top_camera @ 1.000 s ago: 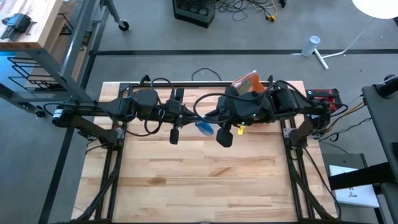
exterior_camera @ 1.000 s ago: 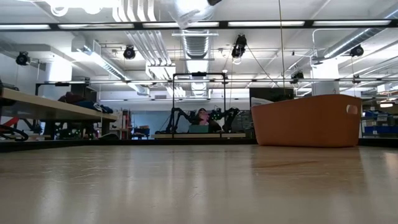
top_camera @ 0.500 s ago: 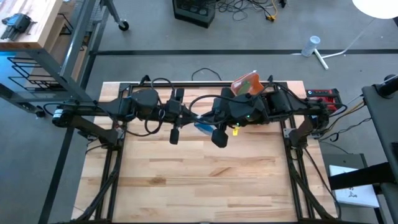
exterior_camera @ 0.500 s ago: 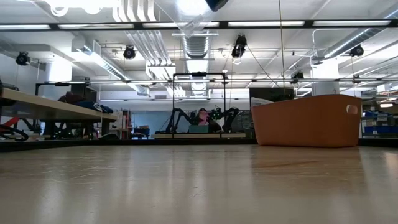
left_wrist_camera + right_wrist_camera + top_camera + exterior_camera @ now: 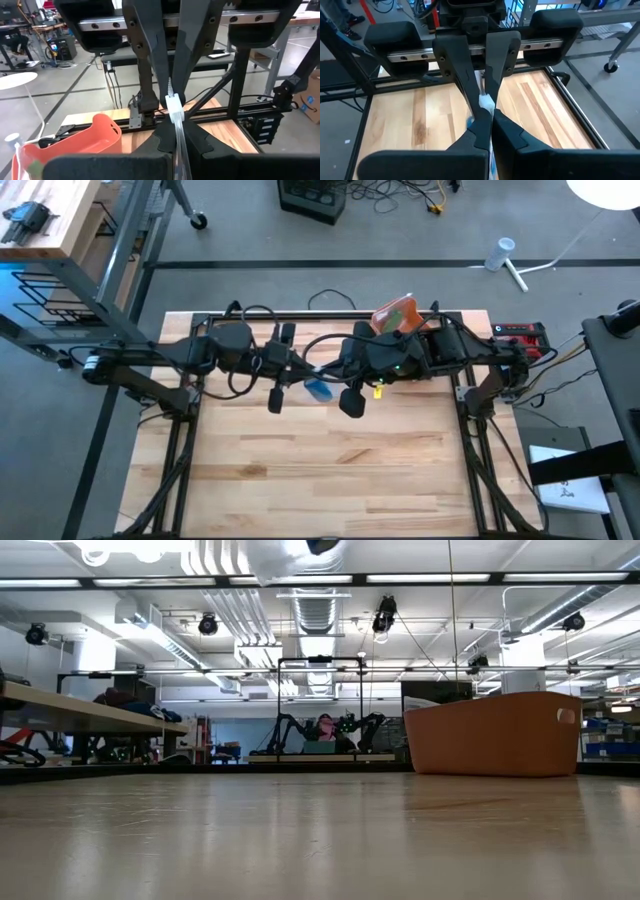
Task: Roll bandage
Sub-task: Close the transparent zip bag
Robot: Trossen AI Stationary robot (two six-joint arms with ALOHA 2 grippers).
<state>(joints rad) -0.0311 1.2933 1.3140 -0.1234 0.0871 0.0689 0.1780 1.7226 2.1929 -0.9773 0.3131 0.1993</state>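
The bandage (image 5: 318, 389), a white strip with blue on it, hangs in the air over the far middle of the table. My left gripper (image 5: 305, 371) comes from the table's left and my right gripper (image 5: 328, 374) from its right. They meet tip to tip, both shut on the bandage. The left wrist view shows the strip (image 5: 173, 107) between my left gripper (image 5: 171, 102)'s fingers. The right wrist view shows white and blue (image 5: 485, 102) at my right gripper (image 5: 483, 104). In the low view only a pale blur (image 5: 285, 555) shows at the top edge. My left gripper pinches the bandage's white strip (image 5: 174, 114) between its two fingers. The fingers lie about level and come from the table's left. The strip runs back along the gap between the fingers, clear of the table. My right gripper pinches the bandage's white part (image 5: 486, 101) between its two fingers, right opposite the left gripper's fingers. It slants down from the table's right. Blue material (image 5: 469, 123) shows beside the fingers, lifted clear of the table.
An orange bin (image 5: 394, 313) stands at the table's far edge, right of the middle, also seen as the orange bin (image 5: 495, 733) in the low view. The bare wooden tabletop (image 5: 330, 470) stretches toward the near edge. Both arms span the far part of the table.
My right gripper has gone a little toward the table's left, closer to my left gripper. The blue part of the bandage has shifted slightly left with it and stays clear of the table.
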